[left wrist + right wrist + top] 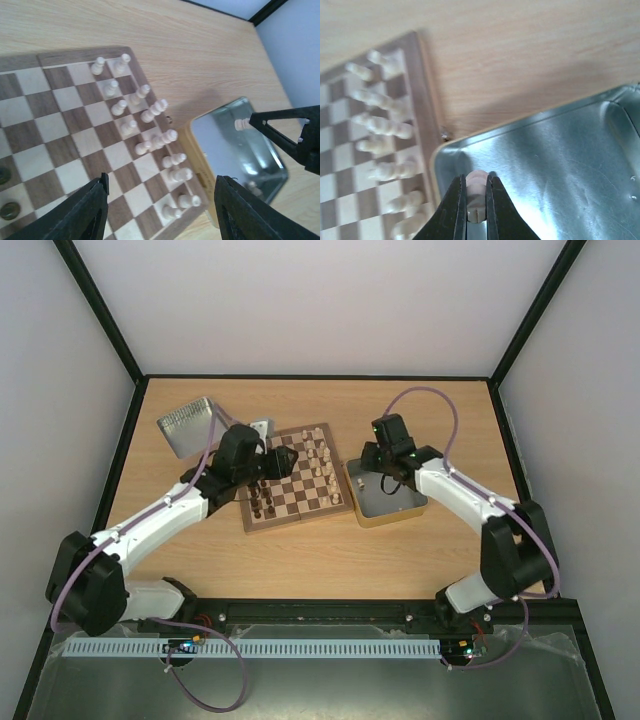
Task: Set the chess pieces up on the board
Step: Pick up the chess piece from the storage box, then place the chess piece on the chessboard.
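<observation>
While pinched tight between the right gripper (476,181) fingers above the tin (560,150), looks light, stiff and slick: a cream chess piece (477,199), best held around the middle. Hovering over the board (55,57) with left gripper (162,180) fingers apart, holding nothing.

— Where do the chess pieces (320,455) stand?
— On the board (303,502), cream ones along its right edge, dark ones along its left.
— What else?
— One tin (395,503) just right of the board, a single piece (476,190) raised there too; another tin (186,425) behind-left, apparently apart.
</observation>
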`<state>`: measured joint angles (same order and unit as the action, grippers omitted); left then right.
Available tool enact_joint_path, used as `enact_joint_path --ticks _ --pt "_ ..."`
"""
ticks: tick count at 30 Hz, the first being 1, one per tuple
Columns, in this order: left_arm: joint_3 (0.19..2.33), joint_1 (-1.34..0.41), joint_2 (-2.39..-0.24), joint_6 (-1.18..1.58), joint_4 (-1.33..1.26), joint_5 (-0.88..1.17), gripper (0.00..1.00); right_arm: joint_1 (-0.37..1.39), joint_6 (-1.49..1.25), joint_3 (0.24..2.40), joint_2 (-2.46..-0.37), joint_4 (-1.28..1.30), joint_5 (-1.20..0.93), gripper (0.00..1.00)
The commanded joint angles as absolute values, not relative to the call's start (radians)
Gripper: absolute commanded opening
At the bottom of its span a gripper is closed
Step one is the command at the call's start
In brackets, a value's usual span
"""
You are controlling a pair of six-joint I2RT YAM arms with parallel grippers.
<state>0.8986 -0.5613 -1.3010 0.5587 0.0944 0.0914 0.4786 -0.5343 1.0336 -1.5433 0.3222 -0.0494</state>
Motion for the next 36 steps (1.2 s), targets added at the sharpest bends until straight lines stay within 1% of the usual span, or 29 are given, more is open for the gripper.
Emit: enact_joint_path --ticks 1,4,8,14,23,30,36 --pt "0.868 -0.556 -1.263 0.611 -0.009 0.214 0.61 0.483 -0.522 1.019 -1.427 0.338 -0.11 0.02" --pt "0.862 -0.556 -1.247 0.635 -0.031 0.22 0.62 0.485 -0.517 1.028 -1.385 0.32 -0.184 0.02" --pt "0.861 -0.553 -1.207 0.645 0.001 0.111 0.64 0.505 -0.52 1.129 -1.433 0.376 -0.202 0.02" --pt "0.83 -0.539 -1.118 0.638 0.067 -0.043 0.65 0.55 -0.483 1.407 -1.682 0.56 -0.131 0.02" --pt "0.771 -0.498 -1.001 0.582 0.114 -0.115 0.67 0.579 -0.432 1.816 -2.039 0.741 -0.072 0.03" --pt "0.726 -0.456 -0.966 0.559 0.111 -0.106 0.68 0.584 -0.423 2.052 -2.235 0.834 -0.051 0.03" --pt "0.698 -0.428 -0.966 0.552 0.1 -0.084 0.68 0.589 -0.416 2.126 -2.315 0.872 -0.053 0.04"
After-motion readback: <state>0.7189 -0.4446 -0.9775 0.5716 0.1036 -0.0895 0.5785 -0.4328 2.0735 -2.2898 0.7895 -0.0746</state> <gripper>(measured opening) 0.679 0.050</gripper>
